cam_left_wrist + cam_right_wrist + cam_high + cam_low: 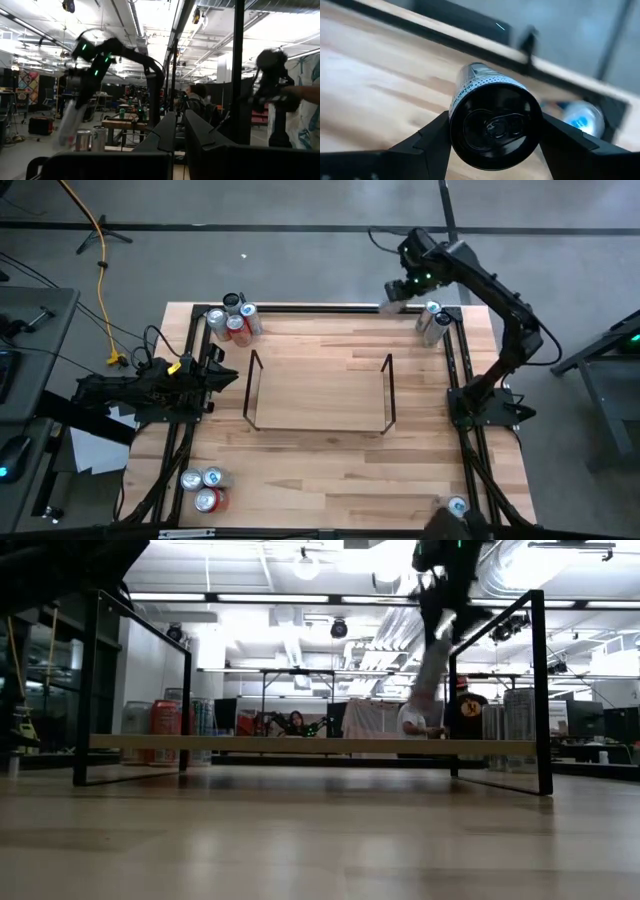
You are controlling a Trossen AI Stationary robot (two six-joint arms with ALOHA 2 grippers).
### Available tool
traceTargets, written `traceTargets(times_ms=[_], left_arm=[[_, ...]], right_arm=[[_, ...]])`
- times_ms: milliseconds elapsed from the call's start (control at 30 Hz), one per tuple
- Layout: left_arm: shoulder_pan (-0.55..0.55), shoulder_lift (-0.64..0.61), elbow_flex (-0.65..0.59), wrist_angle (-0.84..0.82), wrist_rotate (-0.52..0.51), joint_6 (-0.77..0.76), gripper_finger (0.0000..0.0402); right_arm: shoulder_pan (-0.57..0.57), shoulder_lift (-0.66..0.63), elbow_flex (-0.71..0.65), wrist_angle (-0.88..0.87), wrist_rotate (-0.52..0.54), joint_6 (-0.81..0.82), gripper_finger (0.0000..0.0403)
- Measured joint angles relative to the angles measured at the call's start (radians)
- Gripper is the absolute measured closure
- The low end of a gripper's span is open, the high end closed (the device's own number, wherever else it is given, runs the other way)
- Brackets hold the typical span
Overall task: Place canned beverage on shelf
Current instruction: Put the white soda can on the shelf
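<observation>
At left edge, my left gripper [222,373] waits, fingers pressed together. Mid-table, shelf [320,392] holds no cans, seen from above and from low down. Far right corner: right gripper [392,298] pinching a canned beverage [492,117]; my right wrist view alone shows both fingers against its sides.

Grey concrete floor [300,260], white ceiling ducts [540,565], bright strip lights [250,597], distant workbenches [290,675]

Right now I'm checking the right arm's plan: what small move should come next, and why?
Probably carry the held silver can toward the empty black wire shelf: the right gripper grips it between its fingers near the table's far right corner, away from the shelf.
</observation>
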Motion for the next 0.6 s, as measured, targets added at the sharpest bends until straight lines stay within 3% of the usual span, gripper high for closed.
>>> traceTargets(times_ms=[367,500,600], left_arm=[[0.0,0.0,0.0,0.0,0.0,0.0,0.0398],[0.0,0.0,0.0,0.0,0.0,0.0,0.0398],[0.0,0.0,0.0,0.0,0.0,0.0,0.0398]], right_arm=[[0.338,-0.008,0.324,-0.034,-0.181,-0.072,0.0161],[0.491,0.002,0.375,-0.089,-0.166,-0.085,0.0161],[0.579,0.038,0.4,-0.182,-0.091,-0.116,0.0161]])
